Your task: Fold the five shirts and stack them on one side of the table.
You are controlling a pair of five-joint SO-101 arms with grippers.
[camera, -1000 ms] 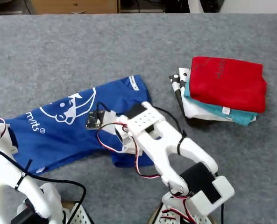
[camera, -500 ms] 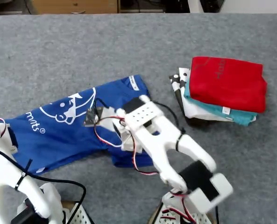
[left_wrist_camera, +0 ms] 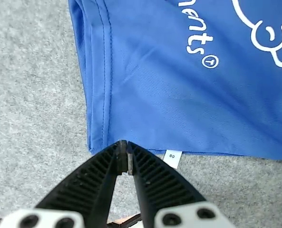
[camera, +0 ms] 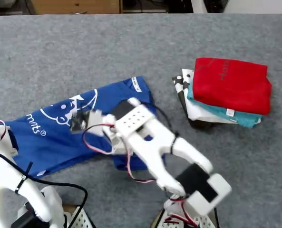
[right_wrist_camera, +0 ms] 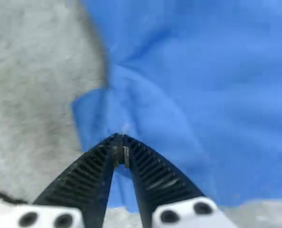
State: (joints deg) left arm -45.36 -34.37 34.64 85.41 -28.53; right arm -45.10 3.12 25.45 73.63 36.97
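Here the right gripper, clenched empty over the blue shirt, has drawn leftward; left gripper clenched beside the hem.

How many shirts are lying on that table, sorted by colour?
blue shirt: 1
red shirt: 1
teal shirt: 1
white shirt: 1
black-and-white shirt: 1
Total: 5

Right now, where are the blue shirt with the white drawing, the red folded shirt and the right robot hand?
blue shirt with white drawing [camera: 45, 140], high view, on its flat middle cloth.
red folded shirt [camera: 231, 85], high view, on its top face.
right hand [right_wrist_camera: 120, 146], right wrist view, between its fingertips.
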